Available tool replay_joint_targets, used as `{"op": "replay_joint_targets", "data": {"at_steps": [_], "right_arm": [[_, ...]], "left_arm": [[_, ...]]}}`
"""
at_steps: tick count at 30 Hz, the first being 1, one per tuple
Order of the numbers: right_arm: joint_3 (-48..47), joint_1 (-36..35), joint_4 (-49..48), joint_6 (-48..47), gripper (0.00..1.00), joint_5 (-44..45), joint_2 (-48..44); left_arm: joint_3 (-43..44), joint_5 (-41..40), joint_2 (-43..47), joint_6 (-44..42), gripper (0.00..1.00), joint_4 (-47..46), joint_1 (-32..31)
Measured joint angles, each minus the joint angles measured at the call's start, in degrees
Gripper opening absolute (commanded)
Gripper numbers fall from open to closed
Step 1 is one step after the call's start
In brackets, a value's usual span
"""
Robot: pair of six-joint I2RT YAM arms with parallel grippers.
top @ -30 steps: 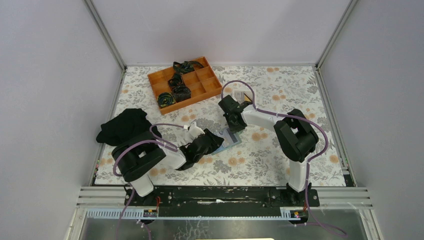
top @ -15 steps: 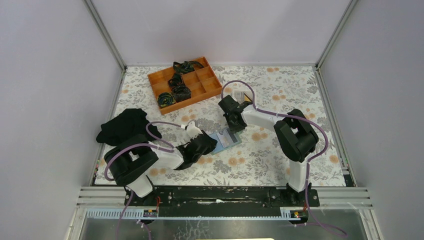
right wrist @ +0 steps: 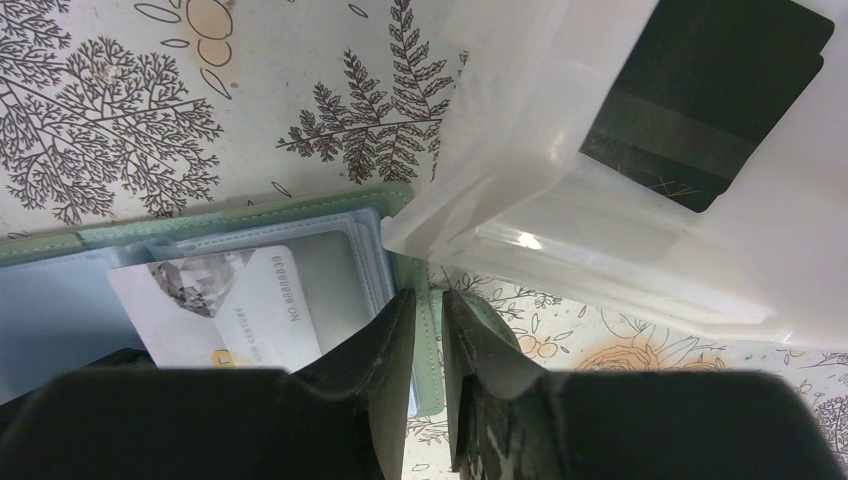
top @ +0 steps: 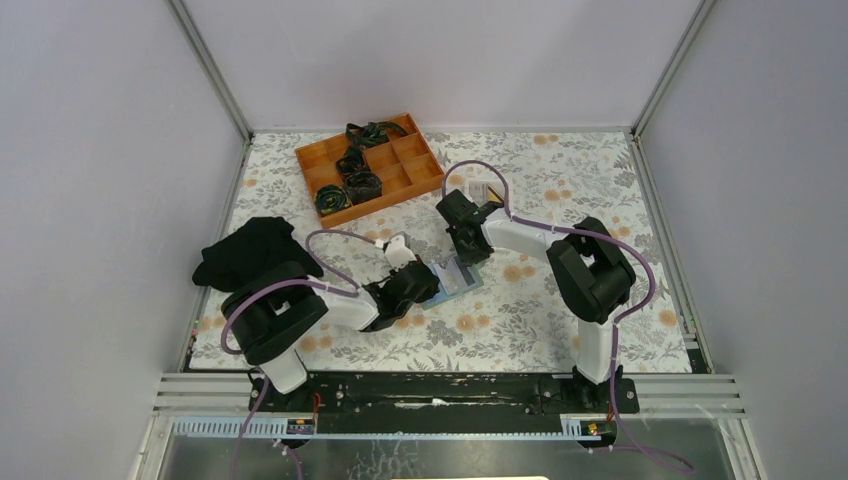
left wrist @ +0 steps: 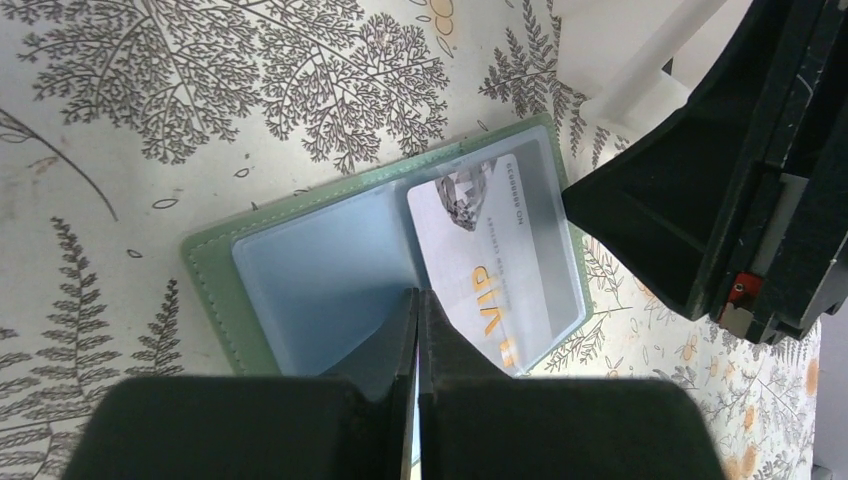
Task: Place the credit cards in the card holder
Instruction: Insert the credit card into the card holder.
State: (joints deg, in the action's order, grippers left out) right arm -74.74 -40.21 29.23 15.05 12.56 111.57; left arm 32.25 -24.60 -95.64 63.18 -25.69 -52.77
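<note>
card holder: sage-green soft card holder [left wrist: 212, 268], lying open on the floral table cover [left wrist: 150, 80]
left gripper [left wrist: 417, 305]: squeezed totally together, tips on the clear sleeve by the silver VIP card [left wrist: 500, 240]
right gripper [right wrist: 428, 305]: tiny gap, tips at the holder's edge, can't tell if it's pinching

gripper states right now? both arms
Left gripper: shut, tips together on the open card holder, nothing visibly held.
Right gripper: closed on the card holder's green edge.
</note>
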Motion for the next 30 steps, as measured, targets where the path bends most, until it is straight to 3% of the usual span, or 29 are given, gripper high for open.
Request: {"op": "replay_joint_targets", "data": {"at_steps": [30], "right_arm": [[0.04,-0.22,-0.02,0.42,0.25,0.35,0.0]], "left_arm": [[5.73,3.43,-4.76,-4.48,0.0,0.39,0.15]]}}
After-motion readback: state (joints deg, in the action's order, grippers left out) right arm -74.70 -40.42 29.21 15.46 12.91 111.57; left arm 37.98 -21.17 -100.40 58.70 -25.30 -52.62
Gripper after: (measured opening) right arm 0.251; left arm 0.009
